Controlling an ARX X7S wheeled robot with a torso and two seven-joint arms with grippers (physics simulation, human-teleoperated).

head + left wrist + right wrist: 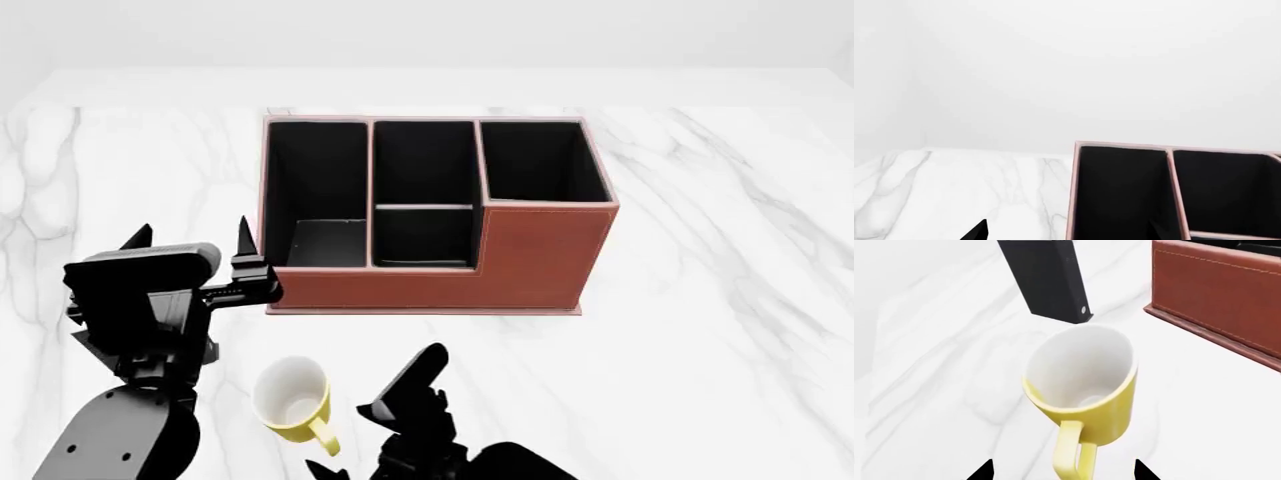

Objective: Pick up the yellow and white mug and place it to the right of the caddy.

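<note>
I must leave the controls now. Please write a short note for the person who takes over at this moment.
Left gripper: open, empty, raised left of the caddy.
Right gripper: open, empty, fingertips either side of the mug's handle, not closed on it.
Mug: upright on the table, in front of the caddy's left end, handle toward the robot.
Done: right arm brought to the mug.
Left: grasp, lift, carry over, set down on the bare table right of the caddy.

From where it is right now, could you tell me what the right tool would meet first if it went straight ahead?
Probably the yellow and white mug: it sits between the right tool tips, handle nearest, though depth is unclear.
</note>
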